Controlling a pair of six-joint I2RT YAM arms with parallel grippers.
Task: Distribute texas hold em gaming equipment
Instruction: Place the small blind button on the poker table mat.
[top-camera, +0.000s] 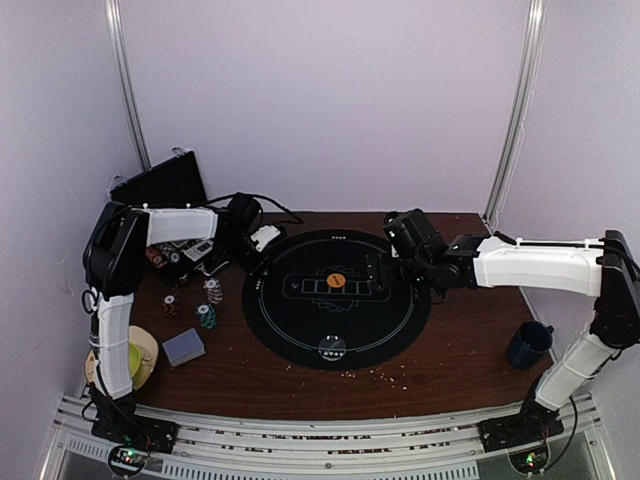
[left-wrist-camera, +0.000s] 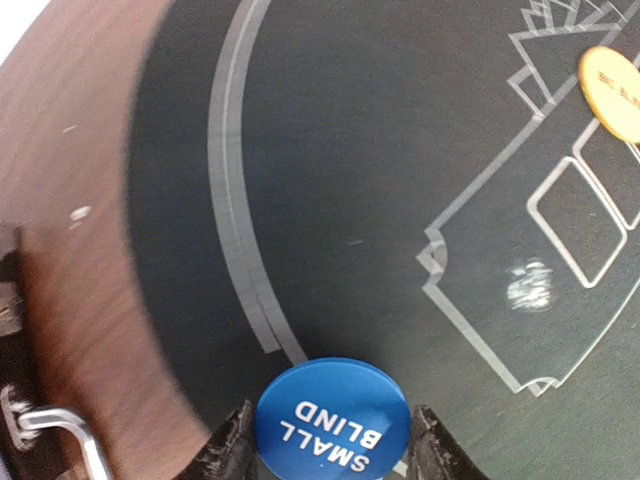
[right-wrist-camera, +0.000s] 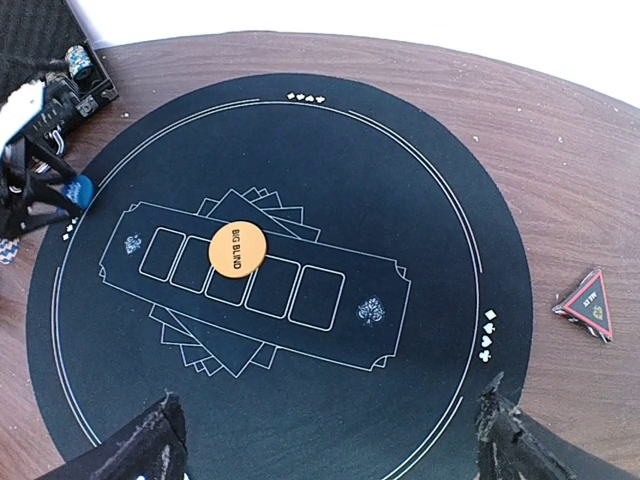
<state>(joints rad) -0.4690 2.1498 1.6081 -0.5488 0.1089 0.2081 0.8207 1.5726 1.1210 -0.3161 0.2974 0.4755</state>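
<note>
My left gripper (left-wrist-camera: 330, 445) is shut on a blue disc marked SMALL BLIND (left-wrist-camera: 332, 420), held flat between both fingers just above the left rim of the round black mat (left-wrist-camera: 340, 170). In the right wrist view the same disc (right-wrist-camera: 80, 190) shows in that gripper at the mat's left edge. An orange BIG BLIND disc (right-wrist-camera: 238, 248) lies on the printed card boxes at the mat's centre (top-camera: 337, 281). My right gripper (right-wrist-camera: 325, 440) hangs open over the mat's right half with nothing between its fingers. Striped chip stacks (top-camera: 213, 291) and a grey-blue card deck (top-camera: 184, 347) sit left of the mat.
A black hinged case (top-camera: 165, 182) stands open at the back left. A dark blue mug (top-camera: 528, 345) is at the right near the front. A red and black triangular piece (right-wrist-camera: 587, 303) lies on the wood right of the mat. Crumbs dot the table's front edge.
</note>
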